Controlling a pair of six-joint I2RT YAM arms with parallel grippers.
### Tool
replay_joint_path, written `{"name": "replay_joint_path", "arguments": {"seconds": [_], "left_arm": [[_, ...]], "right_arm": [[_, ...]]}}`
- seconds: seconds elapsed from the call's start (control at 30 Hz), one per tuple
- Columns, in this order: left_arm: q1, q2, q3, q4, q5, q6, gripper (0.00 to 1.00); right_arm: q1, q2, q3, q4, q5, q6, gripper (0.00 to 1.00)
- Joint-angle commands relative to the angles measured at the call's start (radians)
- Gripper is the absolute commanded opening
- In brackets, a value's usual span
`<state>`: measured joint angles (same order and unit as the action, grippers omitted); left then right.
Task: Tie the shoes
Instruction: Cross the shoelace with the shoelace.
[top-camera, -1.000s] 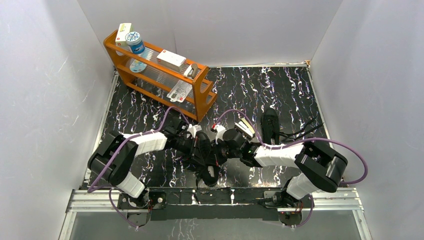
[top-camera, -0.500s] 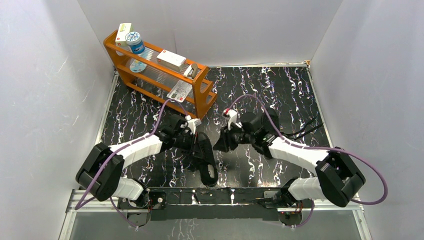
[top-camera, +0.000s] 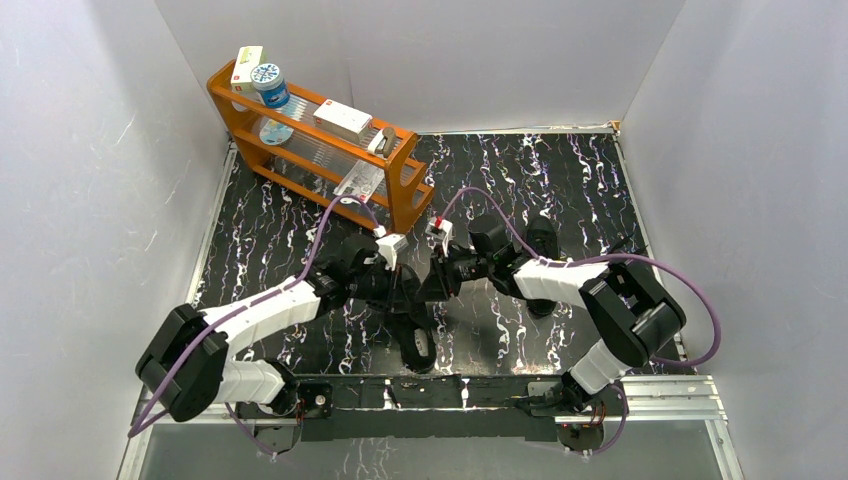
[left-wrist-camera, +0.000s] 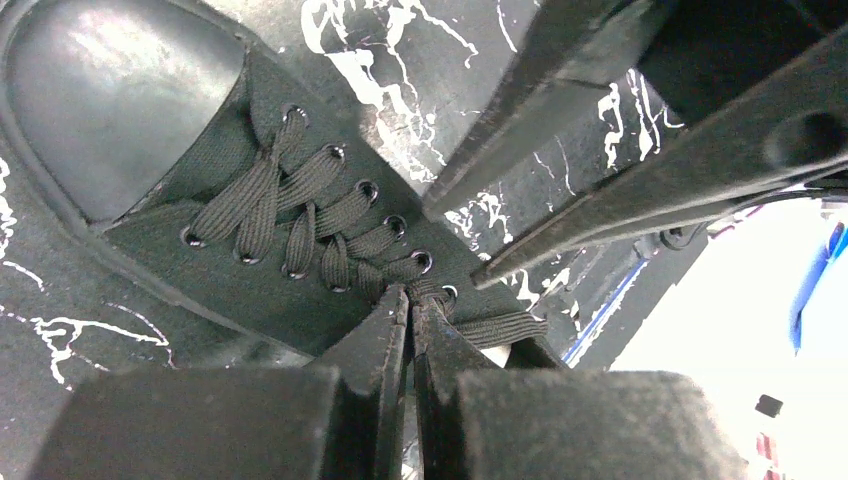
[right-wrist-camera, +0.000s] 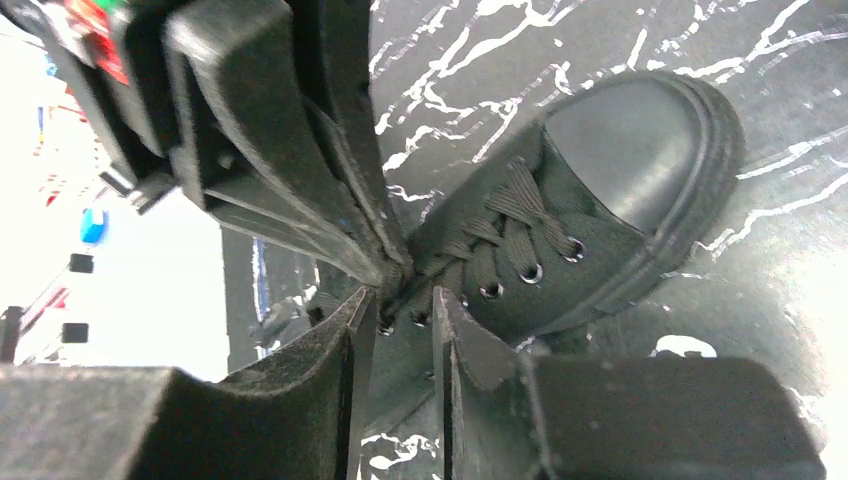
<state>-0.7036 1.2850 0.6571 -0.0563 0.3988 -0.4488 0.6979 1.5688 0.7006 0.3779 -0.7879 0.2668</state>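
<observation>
Black marble-patterned bench (top-camera: 560, 180), veined in white, fills the top view. One black canvas shoe (top-camera: 417, 338) lies just toward 6 o'clock of its centre. Its partner (top-camera: 541, 240) lies toward 2 o'clock from it and is partly hidden by the right arm.

We judge the near shoe light, soft in the upper and stiff at the rubber toe, so it is likely to skid if tugged. Its flat woven lace (left-wrist-camera: 300, 215) looks limp and thin. We judge the best hold to be on the free strand just past the top eyelets.

Both arms meet over that spot. The right end effector (right-wrist-camera: 400, 300) stands partly open with the top of the lacing between its fingers, gripping nothing. The left end effector (left-wrist-camera: 410, 300) is fully closed with its tips against the lace at the top eyelets. We cannot tell whether a strand is nipped between them.
</observation>
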Motion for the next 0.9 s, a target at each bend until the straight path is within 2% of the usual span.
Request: {"name": "replay_joint_path", "arguments": {"seconds": [0.0, 0.13, 0.37, 0.6, 0.73, 0.87], "left_arm": [[-0.012, -0.067, -0.029, 0.035, -0.056, -0.003, 0.00], [-0.018, -0.073, -0.039, 0.042, -0.057, -0.008, 0.00], [-0.023, -0.079, -0.043, 0.048, -0.057, -0.014, 0.00], [-0.026, -0.094, -0.047, 0.041, -0.055, -0.016, 0.00], [-0.027, -0.098, -0.046, 0.042, -0.053, -0.014, 0.00], [-0.028, -0.102, -0.049, 0.043, -0.050, -0.019, 0.00]], "right_arm": [[0.016, 0.004, -0.007, 0.197, -0.083, 0.089, 0.33], [0.039, 0.030, -0.045, 0.280, -0.103, 0.143, 0.31], [0.051, 0.075, -0.057, 0.308, -0.077, 0.151, 0.32], [0.051, 0.109, -0.058, 0.328, -0.094, 0.155, 0.13], [0.051, 0.102, -0.062, 0.313, -0.070, 0.146, 0.21], [0.052, 0.108, -0.056, 0.287, -0.064, 0.124, 0.23]]}}
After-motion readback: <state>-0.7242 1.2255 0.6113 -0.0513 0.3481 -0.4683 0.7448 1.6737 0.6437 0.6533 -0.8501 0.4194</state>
